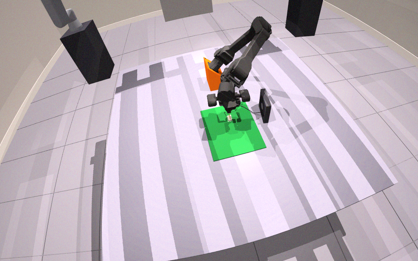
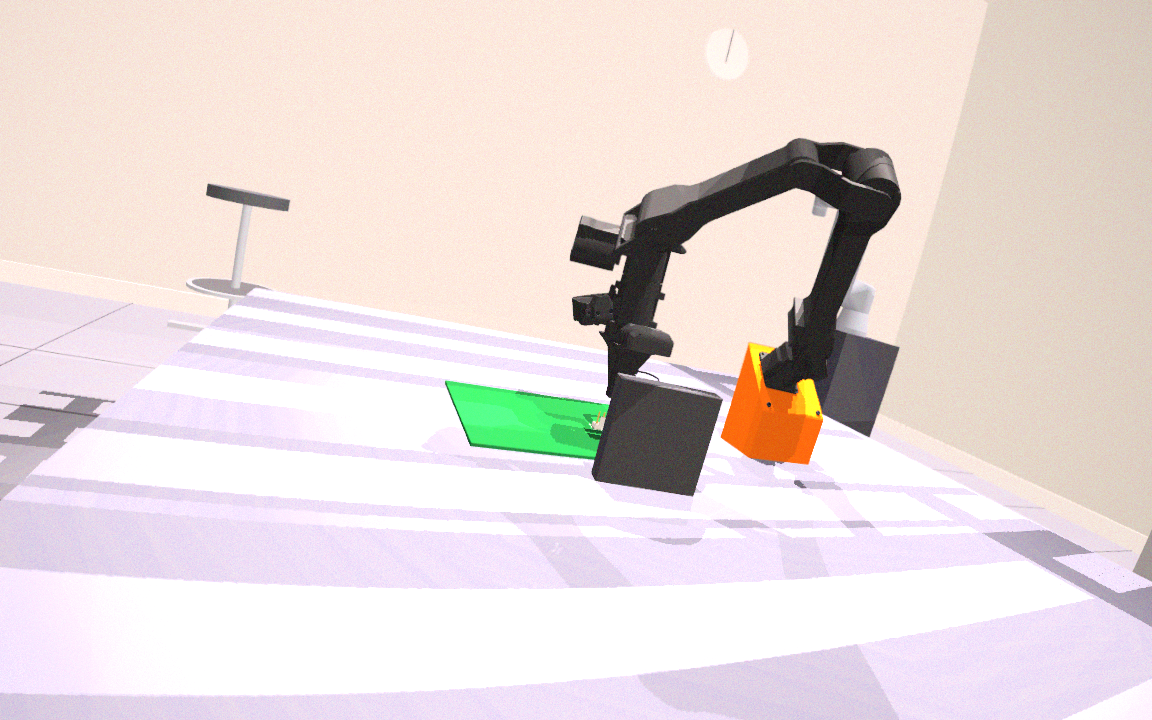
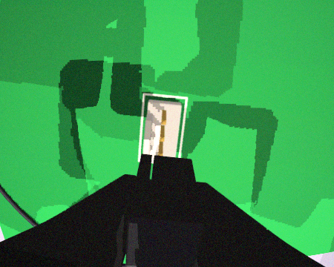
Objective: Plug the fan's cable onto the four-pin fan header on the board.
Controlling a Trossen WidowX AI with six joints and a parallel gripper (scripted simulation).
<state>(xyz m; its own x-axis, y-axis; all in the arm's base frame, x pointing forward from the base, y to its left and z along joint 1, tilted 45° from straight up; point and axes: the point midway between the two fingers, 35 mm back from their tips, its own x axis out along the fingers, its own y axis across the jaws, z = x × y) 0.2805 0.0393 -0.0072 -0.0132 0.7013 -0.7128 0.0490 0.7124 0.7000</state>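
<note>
My gripper (image 1: 228, 110) (image 2: 610, 388) (image 3: 163, 191) is shut on the black plug (image 3: 171, 171) of the fan's cable. It points down above the green board (image 1: 240, 147) (image 2: 508, 420) (image 3: 304, 55). The white four-pin header (image 1: 229, 117) (image 2: 597, 425) (image 3: 174, 130) stands on the board, just below the fingertips. In the wrist view its pins show in a row and the plug covers its near end. A gap shows between fingertips and header in the exterior view. The black cable (image 1: 250, 111) (image 3: 10, 200) runs to the dark fan (image 1: 264, 105) (image 2: 656, 438).
The fan stands upright beside the board and partly hides it in the exterior view. The orange arm mount (image 1: 212, 78) (image 2: 772, 428) stands behind the board. Arm shadows fall across the board around the header.
</note>
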